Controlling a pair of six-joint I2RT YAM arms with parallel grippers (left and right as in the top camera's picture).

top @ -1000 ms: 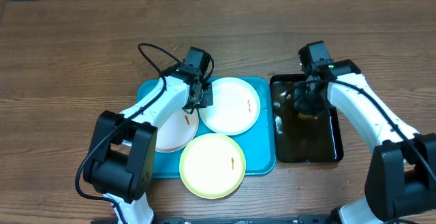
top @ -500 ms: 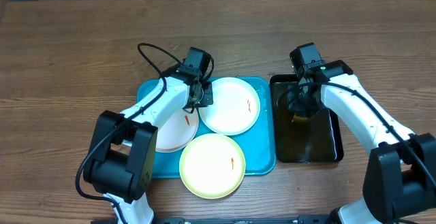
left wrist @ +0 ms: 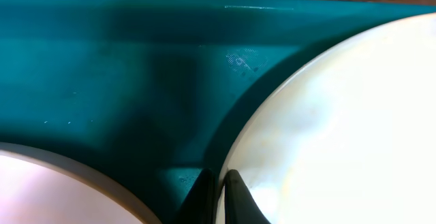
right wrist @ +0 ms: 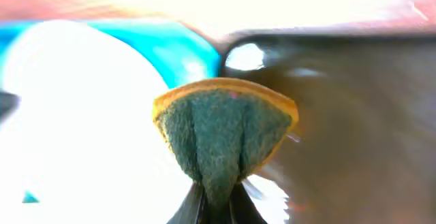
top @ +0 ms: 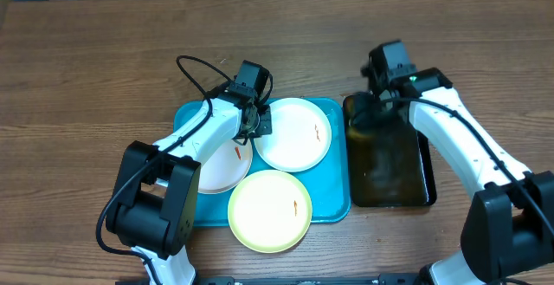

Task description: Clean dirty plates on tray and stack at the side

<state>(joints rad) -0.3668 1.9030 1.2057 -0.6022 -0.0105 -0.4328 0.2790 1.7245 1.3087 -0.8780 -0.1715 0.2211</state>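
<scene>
Three plates lie on the turquoise tray (top: 336, 194): a white plate at the back right (top: 294, 135), a white plate at the left (top: 221, 165), and a pale yellow plate at the front (top: 270, 209), each with a small orange-red smear. My left gripper (top: 253, 126) is shut on the left rim of the back-right white plate (left wrist: 340, 129), its jaws (left wrist: 219, 198) pinching the edge. My right gripper (top: 370, 112) is shut on a green and yellow sponge (right wrist: 225, 129) and holds it over the black tray's back left corner, beside the turquoise tray (right wrist: 182, 50).
A black tray (top: 431, 177) with brownish liquid stands right of the turquoise tray. The left white plate's rim shows in the left wrist view (left wrist: 54, 190). Bare wooden table lies all around.
My right gripper has lifted the sponge out of the brown liquid and moved it back and left towards the turquoise tray. The left arm has not moved.
</scene>
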